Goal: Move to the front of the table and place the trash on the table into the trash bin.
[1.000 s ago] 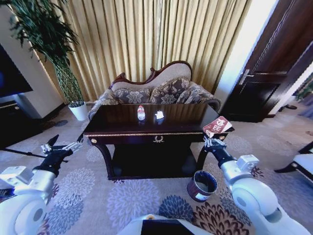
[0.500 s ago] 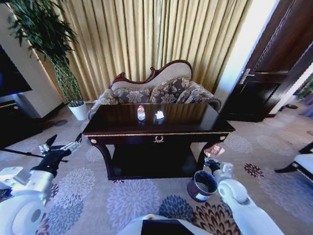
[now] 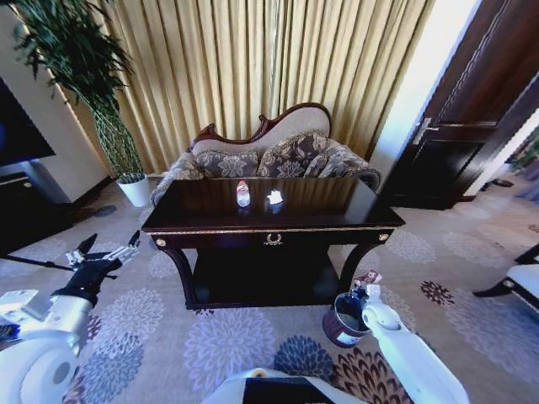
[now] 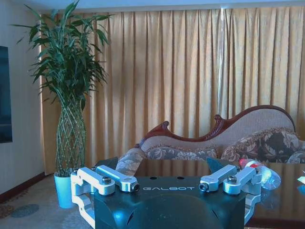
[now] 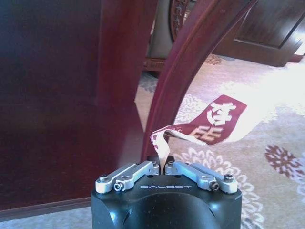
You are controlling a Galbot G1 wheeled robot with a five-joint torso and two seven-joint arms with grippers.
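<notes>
The table (image 3: 202,220) stands straight ahead, with a clear bottle (image 3: 242,194) with a red cap and crumpled white paper (image 3: 274,198) on its top. The maroon trash bin (image 3: 341,323) sits on the carpet by the table's right front leg. My right gripper (image 3: 365,288) hangs just above the bin's far rim, shut on the reddish-brown wrapper (image 3: 368,276). In the right wrist view, the wrapper (image 5: 209,124) sticks up from the shut right gripper (image 5: 163,168) beside the curved table leg (image 5: 190,62). My left gripper (image 3: 105,255) is open and idle, left of the table; in the left wrist view the open left gripper (image 4: 167,187) faces the curtains and sofa, with the bottle (image 4: 259,172) off to the right.
A patterned sofa (image 3: 269,156) stands behind the table before gold curtains. A tall plant in a white pot (image 3: 135,190) is at the back left. A dark door (image 3: 463,126) is at the right. Floral carpet (image 3: 244,345) lies between me and the table.
My right arm has dropped from the table's right corner down to the bin, carrying the wrapper with it. The left arm has barely moved.
</notes>
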